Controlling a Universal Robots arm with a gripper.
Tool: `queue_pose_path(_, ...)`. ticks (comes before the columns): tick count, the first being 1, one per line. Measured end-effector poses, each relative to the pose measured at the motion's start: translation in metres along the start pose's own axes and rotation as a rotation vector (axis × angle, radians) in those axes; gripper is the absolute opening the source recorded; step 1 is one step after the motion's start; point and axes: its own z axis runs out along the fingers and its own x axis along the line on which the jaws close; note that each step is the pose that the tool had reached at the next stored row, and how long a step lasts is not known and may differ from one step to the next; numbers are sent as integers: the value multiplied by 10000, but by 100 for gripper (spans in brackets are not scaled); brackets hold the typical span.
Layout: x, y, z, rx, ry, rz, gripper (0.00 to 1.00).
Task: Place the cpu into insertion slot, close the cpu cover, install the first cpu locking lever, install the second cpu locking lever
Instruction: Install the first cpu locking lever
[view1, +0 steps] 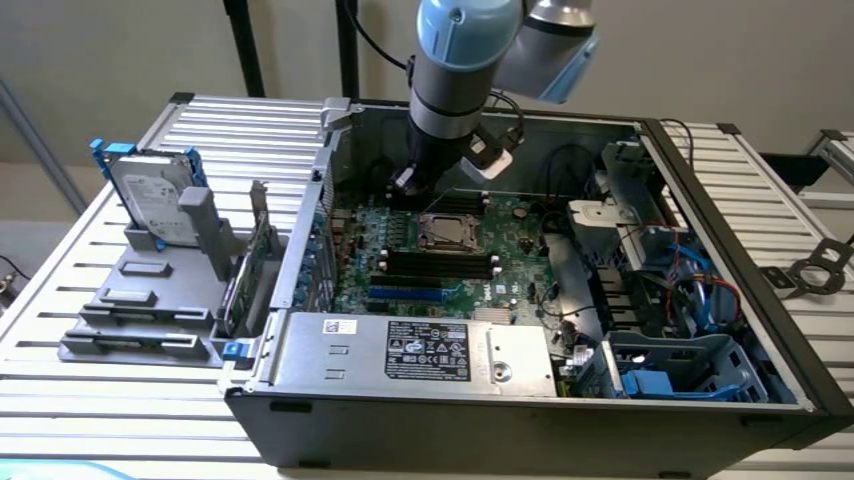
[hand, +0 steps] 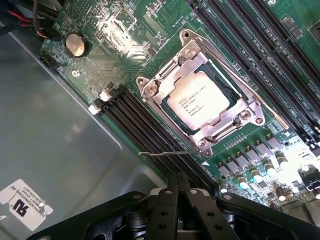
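Note:
The cpu, silvery with printed text, lies flat in the insertion slot on the green motherboard. The cpu cover is down around it, and the chip shows through its window. One thin wire locking lever sticks out free beside the socket, over the black memory slots. A second lever runs along the socket's opposite edge. My gripper hangs just above the free lever, shut with nothing between its fingers. In the exterior view the gripper hovers inside the open case, just behind the socket.
Black memory slots flank the socket on both sides. A coin battery sits on the board near the grey case wall. The power supply lies in front, and cables and drive bays stand at the exterior view's right. A hard drive stands outside the case.

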Motion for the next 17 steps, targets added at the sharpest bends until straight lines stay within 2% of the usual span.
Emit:
queue_pose_path(3,-8,10,30,-79,-19,-16,11)
queue_pose_path(7,-17,20,61,-242,-169,-14,11)
queue_pose_path(9,-22,26,81,-303,-231,-11,11)
queue_pose_path(11,-26,31,97,-327,-257,-11,11)
queue_pose_path(17,-24,30,140,-333,-260,-10,11)
